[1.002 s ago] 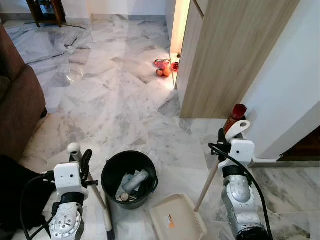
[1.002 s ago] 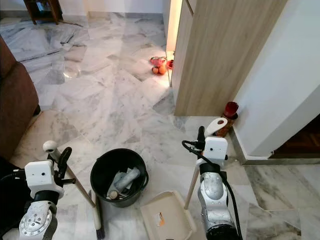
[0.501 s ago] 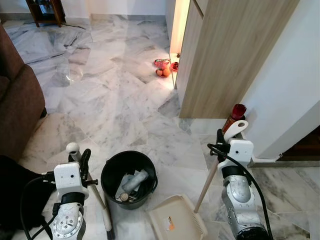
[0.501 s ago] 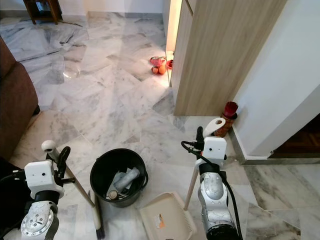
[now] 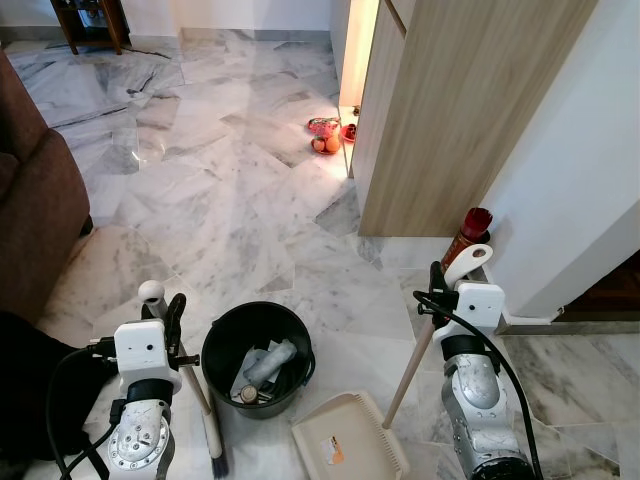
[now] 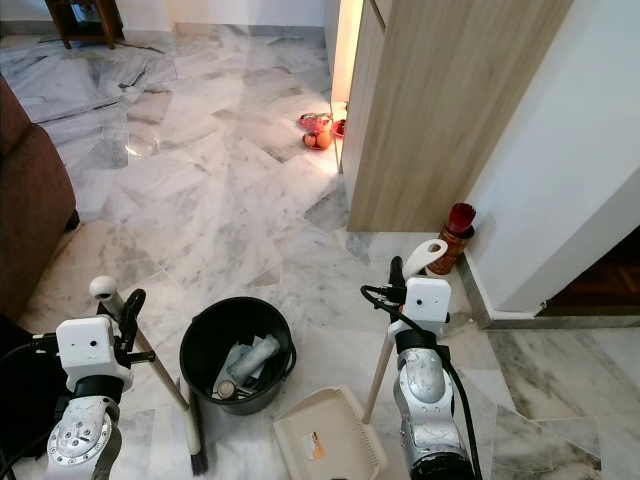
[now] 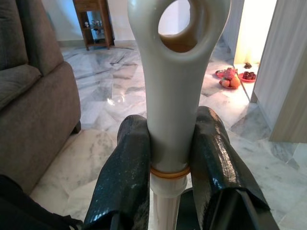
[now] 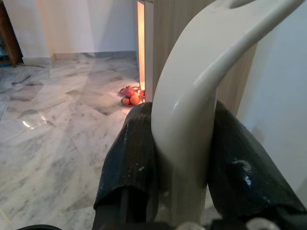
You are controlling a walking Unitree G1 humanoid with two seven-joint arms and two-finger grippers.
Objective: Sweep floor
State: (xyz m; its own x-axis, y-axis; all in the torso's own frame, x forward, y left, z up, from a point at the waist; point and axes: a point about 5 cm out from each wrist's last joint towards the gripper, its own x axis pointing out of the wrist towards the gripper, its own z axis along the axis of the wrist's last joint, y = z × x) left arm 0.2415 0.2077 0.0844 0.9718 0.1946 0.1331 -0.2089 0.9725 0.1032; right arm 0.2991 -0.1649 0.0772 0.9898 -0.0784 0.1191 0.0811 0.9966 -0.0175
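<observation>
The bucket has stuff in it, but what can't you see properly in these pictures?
- Black bucket: the rubbish inside is too small to name in the eye views.
- Broom: its bristles are cut off by the bottom edge of the left eye view.
- Dustpan: its front is cut off by the same edge; its sticker is too small to read.
- Red plate by the wooden panel: the dark things on it are too small to name.

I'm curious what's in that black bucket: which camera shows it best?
The left eye view: it looks down into the black bucket, showing crumpled rubbish inside. The right eye view shows much the same. The left wrist view catches a dark sliver behind the broom handle.
</observation>
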